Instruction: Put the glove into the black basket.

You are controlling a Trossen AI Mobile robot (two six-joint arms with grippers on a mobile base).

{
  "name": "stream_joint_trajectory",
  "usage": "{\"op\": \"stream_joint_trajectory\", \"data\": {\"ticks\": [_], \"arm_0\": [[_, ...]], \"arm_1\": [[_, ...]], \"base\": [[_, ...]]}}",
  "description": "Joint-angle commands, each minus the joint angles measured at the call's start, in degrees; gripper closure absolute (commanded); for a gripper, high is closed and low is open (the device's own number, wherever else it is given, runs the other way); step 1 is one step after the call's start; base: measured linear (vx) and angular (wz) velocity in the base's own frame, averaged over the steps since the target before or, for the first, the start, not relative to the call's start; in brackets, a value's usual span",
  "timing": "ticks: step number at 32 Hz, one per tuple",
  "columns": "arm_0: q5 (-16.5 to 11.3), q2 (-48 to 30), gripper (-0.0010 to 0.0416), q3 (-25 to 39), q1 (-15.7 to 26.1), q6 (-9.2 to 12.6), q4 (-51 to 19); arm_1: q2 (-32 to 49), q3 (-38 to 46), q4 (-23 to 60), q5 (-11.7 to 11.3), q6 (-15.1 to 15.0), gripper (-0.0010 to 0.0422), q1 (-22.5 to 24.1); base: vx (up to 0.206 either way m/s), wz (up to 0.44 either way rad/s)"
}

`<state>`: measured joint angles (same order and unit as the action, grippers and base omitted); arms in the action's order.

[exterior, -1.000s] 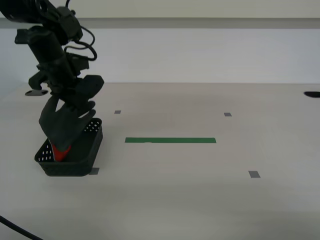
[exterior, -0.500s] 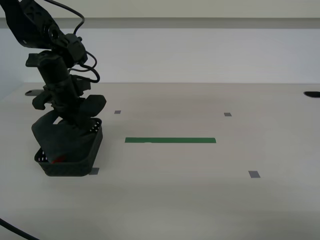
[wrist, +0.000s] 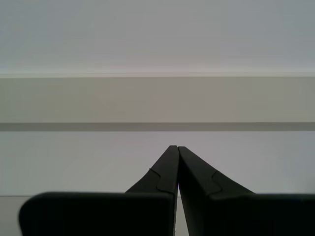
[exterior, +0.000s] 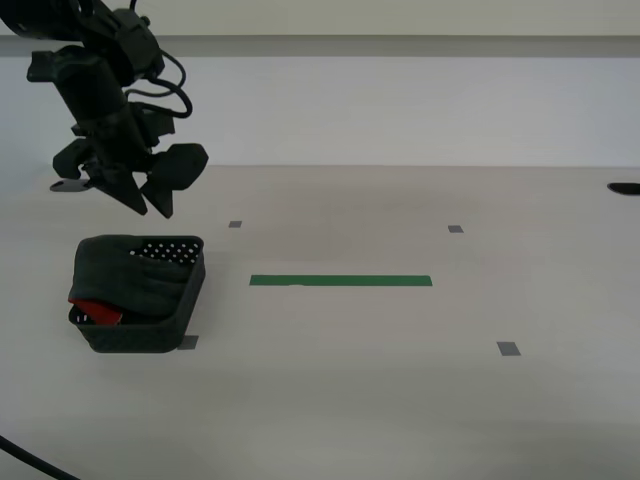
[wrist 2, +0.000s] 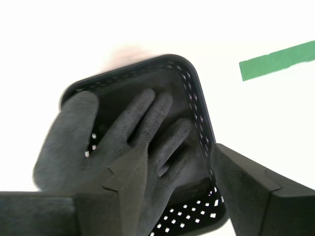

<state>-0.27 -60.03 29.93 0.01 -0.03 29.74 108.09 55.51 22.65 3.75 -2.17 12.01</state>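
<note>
The black basket [exterior: 160, 330] stands on the table at the exterior view's left. The glove [exterior: 125, 275] lies in it, its dark grey hand draped over the rim and its red cuff [exterior: 95, 312] at the near end. My second gripper [exterior: 145, 203] hangs open and empty just above the basket. In the second wrist view the glove [wrist 2: 123, 142] lies palm-spread in the basket [wrist 2: 197, 113] between the open fingers [wrist 2: 246, 187]. My first gripper [wrist: 177, 150] is shut and empty, facing a wall; it does not show in the exterior view.
A green tape strip [exterior: 340, 281] lies on the table to the right of the basket, also in the second wrist view [wrist 2: 278, 59]. Small grey tape squares [exterior: 508, 349] dot the table. A wall runs behind the table.
My second gripper let go of the glove, opened and rose clear of the basket. The glove dropped from hanging over the basket to lying in it.
</note>
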Motion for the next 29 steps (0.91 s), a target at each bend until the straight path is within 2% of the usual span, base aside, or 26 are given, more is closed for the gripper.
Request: {"op": "stream_joint_trajectory", "data": {"ticks": [1,2,3,5,7,29], "arm_0": [[0.09,0.0,0.0405,0.07,0.02,0.02,0.17],[0.09,-0.02,0.0405,0.07,0.02,0.0,0.17],[0.09,0.0,0.0405,0.07,0.04,0.0,0.15],[0.09,0.0,0.0405,0.07,0.02,0.0,0.17],[0.09,0.0,0.0405,0.07,0.04,0.0,0.17],[0.09,0.0,0.0405,0.07,0.04,0.0,0.17]], "arm_1": [[-2.03,0.09,0.61,-0.07,1.42,0.0286,0.02],[-2.82,0.09,1.6,-0.11,1.57,0.0354,0.02],[-2.82,0.09,1.68,-0.11,1.57,0.0385,0.02],[-2.82,0.09,1.84,-0.11,1.6,0.042,0.02],[-2.8,0.09,1.68,-0.11,1.64,0.0404,0.02],[-2.8,0.09,1.22,-0.11,1.57,0.0404,0.02]], "base": [[0.0,0.0],[0.0,0.0],[0.0,0.0],[0.0,0.0],[0.0,0.0],[0.0,0.0]]}}
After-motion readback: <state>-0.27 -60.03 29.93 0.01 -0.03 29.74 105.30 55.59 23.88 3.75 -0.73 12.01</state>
